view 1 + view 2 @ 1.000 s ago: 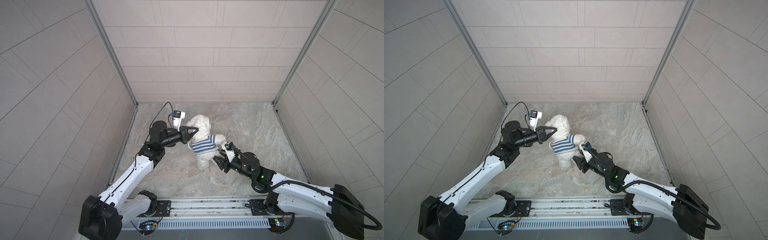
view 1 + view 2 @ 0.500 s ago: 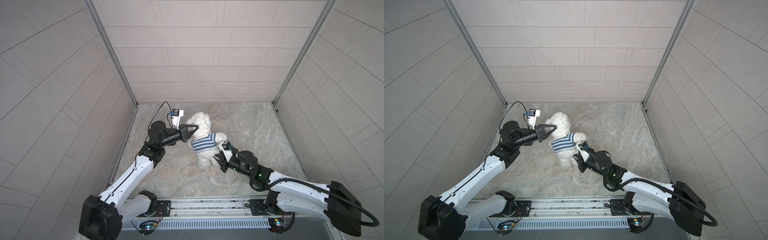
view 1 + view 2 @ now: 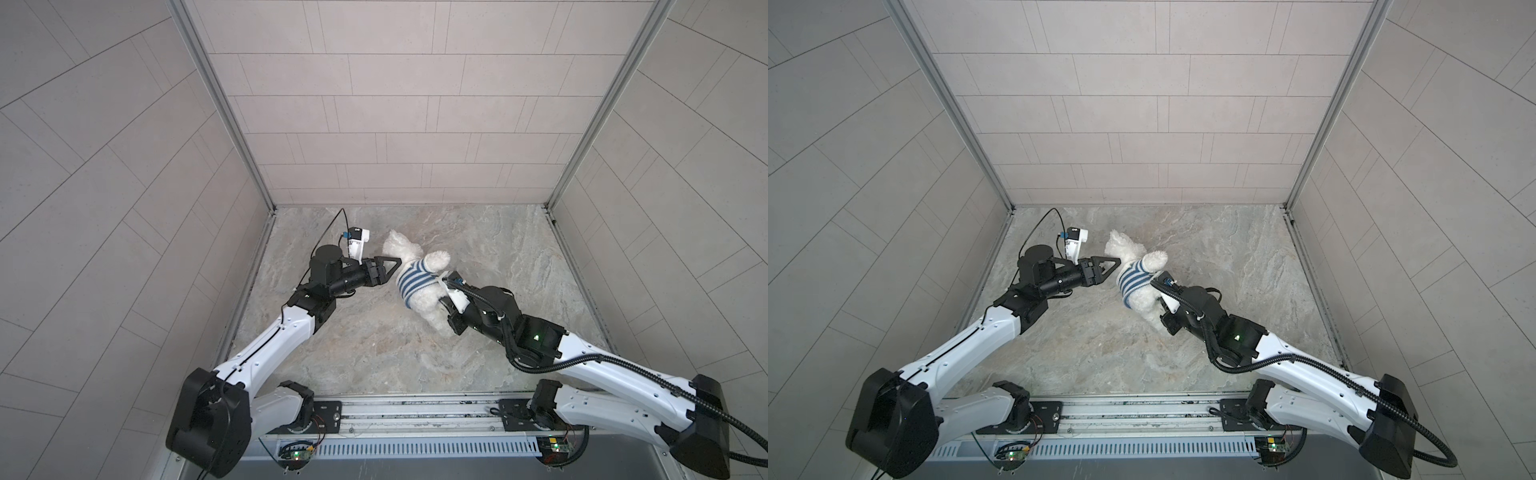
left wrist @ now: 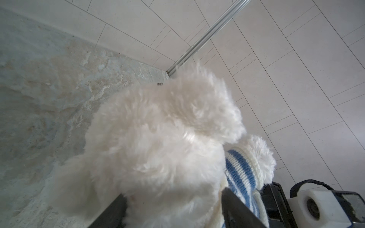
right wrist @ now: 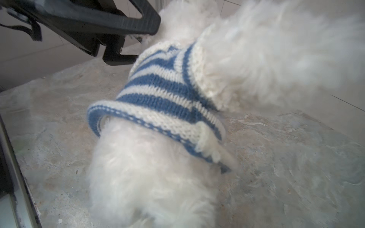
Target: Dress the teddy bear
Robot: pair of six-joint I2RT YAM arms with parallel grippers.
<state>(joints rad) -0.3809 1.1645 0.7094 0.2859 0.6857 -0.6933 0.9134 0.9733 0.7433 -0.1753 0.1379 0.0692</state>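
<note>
The teddy bear (image 3: 402, 250) (image 3: 1124, 248), fluffy and white, is in the middle of the marble floor in both top views, wearing a blue-and-white striped shirt (image 3: 415, 284) (image 5: 167, 92). One arm pokes out of a sleeve (image 5: 276, 49). My left gripper (image 3: 395, 266) (image 4: 173, 195) is open at the bear's neck, with its fingers (image 4: 235, 207) on either side of the fur. My right gripper (image 3: 445, 316) (image 3: 1163, 322) is at the bear's lower leg and looks shut on it. Its fingertips are hidden by fur in the right wrist view.
Tiled walls enclose the floor on three sides, and the left wall's metal edge (image 3: 253, 286) runs close to my left arm. A metal rail (image 3: 415, 415) spans the front. The left gripper's black finger (image 5: 118, 21) hangs over the shirt in the right wrist view.
My left gripper has opened and let go at the bear's neck. My right gripper moved in and shut on the leg. The bear's lower body swung to the right.
</note>
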